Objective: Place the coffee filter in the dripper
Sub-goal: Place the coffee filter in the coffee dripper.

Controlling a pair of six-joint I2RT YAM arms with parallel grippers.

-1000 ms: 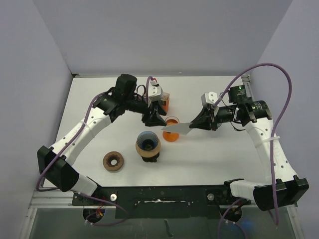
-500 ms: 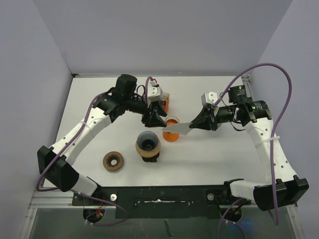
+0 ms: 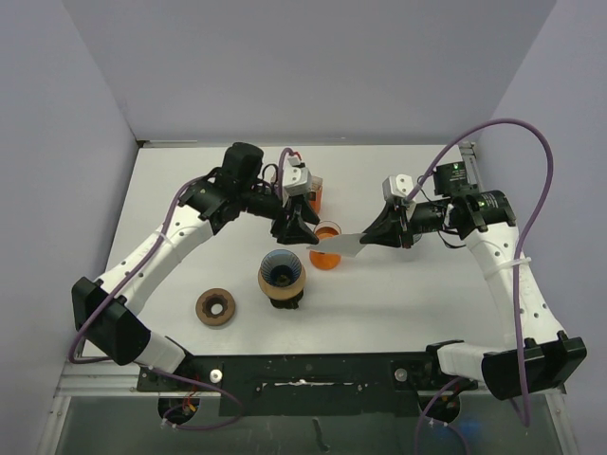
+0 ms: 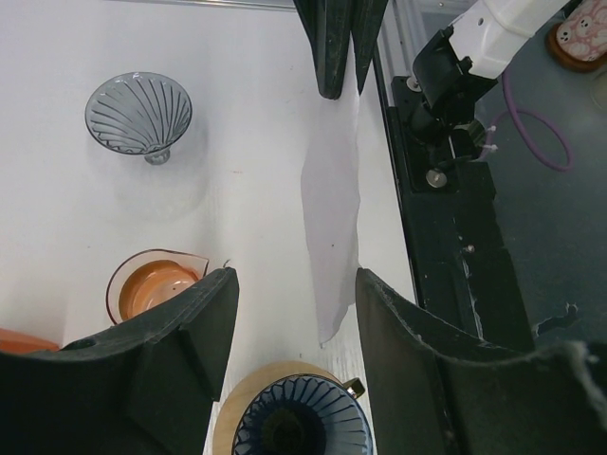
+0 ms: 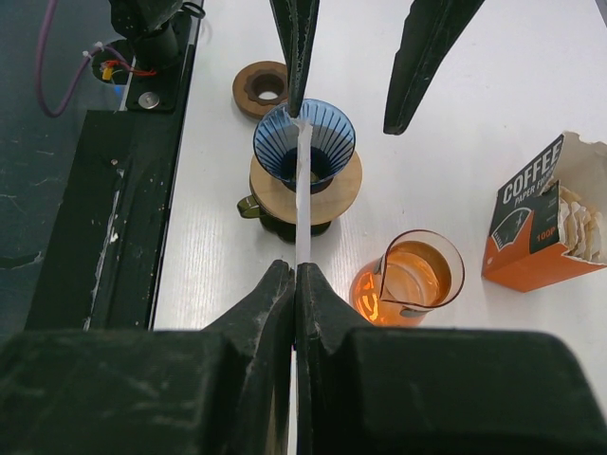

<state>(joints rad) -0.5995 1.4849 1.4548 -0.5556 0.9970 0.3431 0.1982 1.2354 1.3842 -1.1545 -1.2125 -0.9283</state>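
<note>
Desk is carrying everything, with the dripper sitting near its middle on a wooden collar over a dark base.

Right arm is reaching in from the right of the dripper. Left arm is arching in from its left and behind.

Right claw is sitting to the right of the dripper, fingers pressed together and pinching one end of the filter. Filter is hanging flat in the air to the right of the dripper, over the carafe, with its free end pointing at the dripper. That end is well above the rim and is not sitting in the bowl. The right wrist view is showing it edge-on, lined up with the bowl.

Left claw is hovering just behind the dripper, fingers half open and gripping nothing. In its wrist view the filter's free end is hanging between them.

Box of filters is standing behind and right of the dripper, past the carafe.

Carafe is sitting just right of the dripper, close but not touching.

Ring, brown wood, is lying left of the dripper and a bit nearer the arm bases.

Glass dripper is showing only in the left wrist view, beyond the carafe from the main dripper.
</note>
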